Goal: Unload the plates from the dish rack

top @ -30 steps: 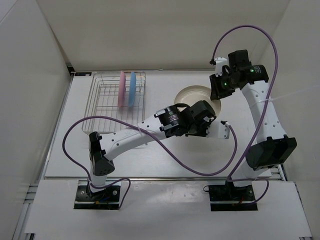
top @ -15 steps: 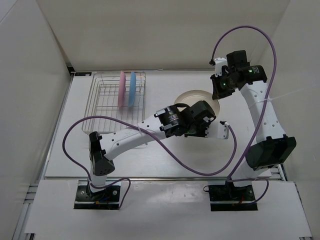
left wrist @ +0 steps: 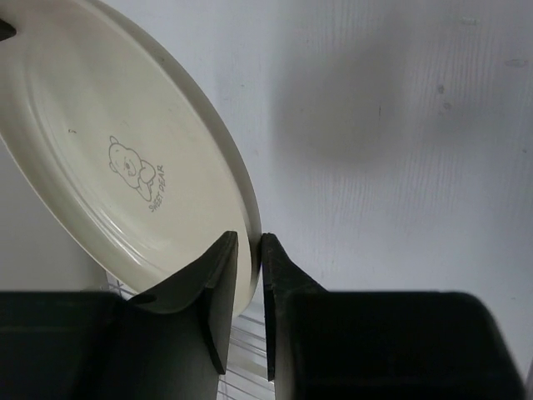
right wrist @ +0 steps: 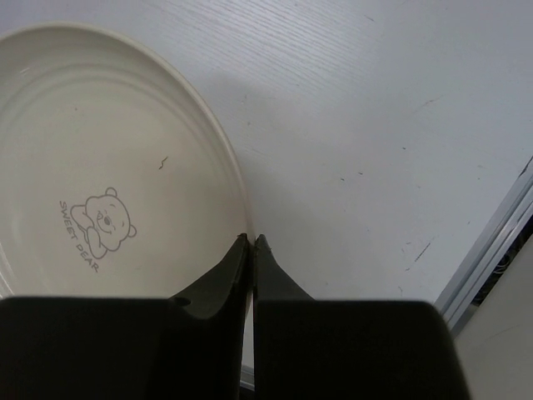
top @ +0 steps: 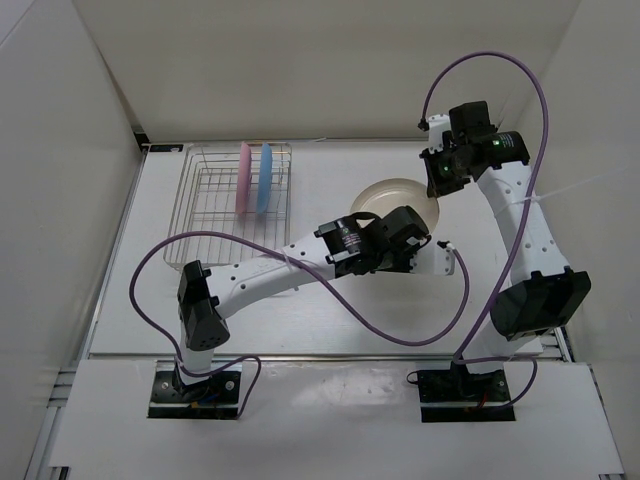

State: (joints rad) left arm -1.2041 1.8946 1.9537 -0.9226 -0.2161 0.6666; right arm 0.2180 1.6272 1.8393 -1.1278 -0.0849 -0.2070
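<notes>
Rack (top: 214, 206) holds pink plate (top: 243, 178), blue plate (top: 265, 178); right hand (right wrist: 251, 238) pinches cream plate (right wrist: 108, 142) (left hand (left wrist: 249, 238): grip unclear).

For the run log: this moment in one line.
cream plate: tilted, outside dish rack; right gripper: shut on rim; left gripper: astride rim, grip unclear; pink plate, blue plate: in rack

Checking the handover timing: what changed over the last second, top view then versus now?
The right claw has closed on the far-right rim of the cream plate, which now looks tipped a little. The left claw stays at the near rim, rim between its fingers; whether it still grips, I cannot tell. Pink plate, blue plate and dish rack unchanged.
</notes>
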